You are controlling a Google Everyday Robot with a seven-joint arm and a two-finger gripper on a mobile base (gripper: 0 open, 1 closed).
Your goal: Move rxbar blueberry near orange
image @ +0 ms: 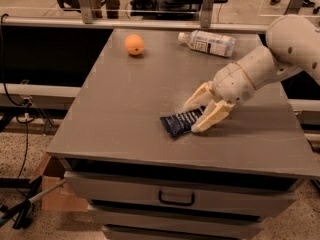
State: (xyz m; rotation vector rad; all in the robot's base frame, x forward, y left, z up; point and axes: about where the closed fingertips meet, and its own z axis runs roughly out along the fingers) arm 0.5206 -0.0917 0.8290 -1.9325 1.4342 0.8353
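Observation:
The rxbar blueberry (180,123) is a dark navy wrapper lying flat on the grey cabinet top (125,114), near the front middle. The orange (134,44) sits at the far left of the top, well apart from the bar. My gripper (194,118) has come down from the right onto the bar's right end. Its cream fingers (210,118) are partly shut and closing, one on each side of that end. The bar still lies on the surface.
A clear plastic water bottle (207,42) with a white label lies on its side at the back right. A rail with posts (150,23) runs along the back edge. Drawers (176,199) are below the front edge. Cables hang at the left.

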